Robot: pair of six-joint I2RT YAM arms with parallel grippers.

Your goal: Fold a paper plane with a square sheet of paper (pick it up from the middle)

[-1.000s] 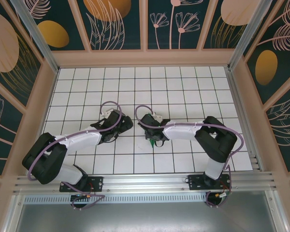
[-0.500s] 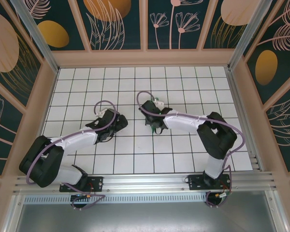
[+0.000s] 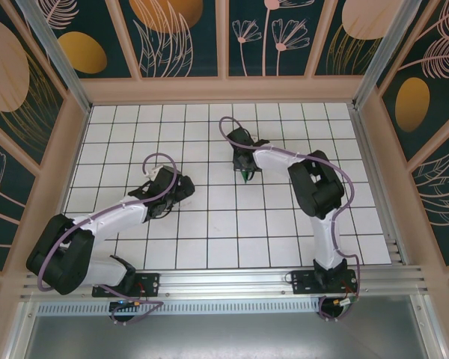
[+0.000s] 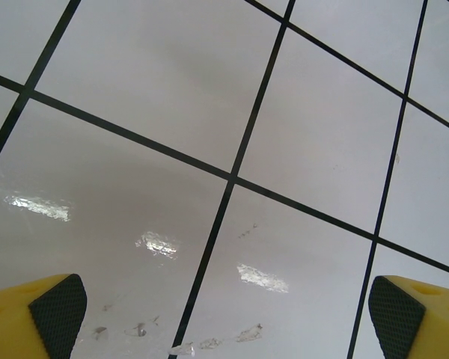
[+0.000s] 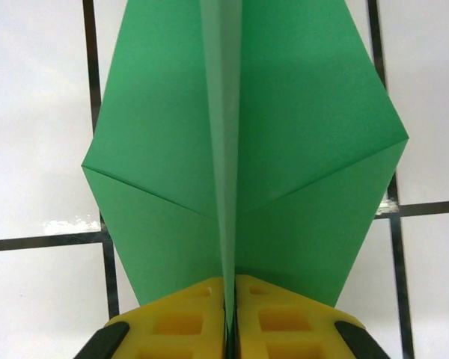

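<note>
Since the paper plane (image 5: 299, 142) appears light, thin and crush-prone, the right gripper (image 5: 230, 307) clamps only its centre keel fold; the left gripper (image 4: 226, 310) hangs released above the worktop (image 4: 172, 97).

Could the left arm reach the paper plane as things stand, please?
Probably yes: the left tool is open, only bare tiles lie between, though the right tool holds the paper plane pinched.
</note>
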